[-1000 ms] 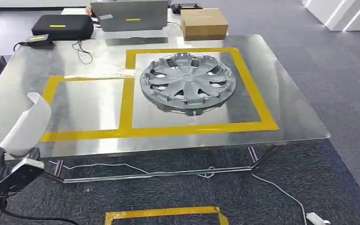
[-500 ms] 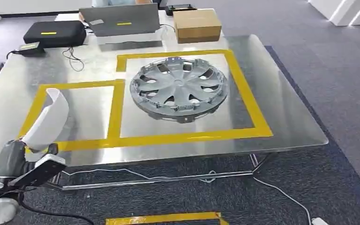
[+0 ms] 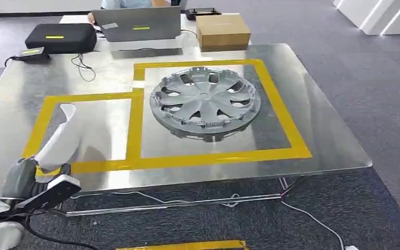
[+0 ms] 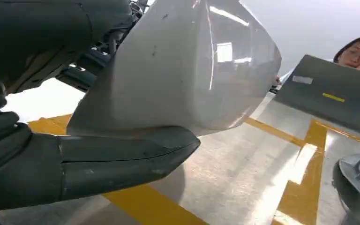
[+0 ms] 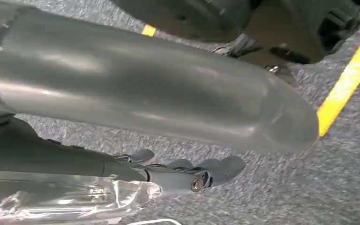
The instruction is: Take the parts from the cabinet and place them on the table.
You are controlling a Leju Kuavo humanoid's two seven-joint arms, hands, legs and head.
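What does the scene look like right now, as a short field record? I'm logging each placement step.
left hand: holds white curved part over the table's near left edge
right hand: hangs over carpet, holds nothing visible
hubcap: lies in larger yellow-taped square
smaller taped square: white curved part above it
table: metal top

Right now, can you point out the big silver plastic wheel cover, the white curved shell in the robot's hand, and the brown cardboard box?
Silver plastic wheel cover [image 3: 205,101]: head view, on its centre hub.
White curved shell [image 3: 62,139]: head view, on its mid body.
Brown cardboard box [image 3: 222,32]: head view, on its top face.
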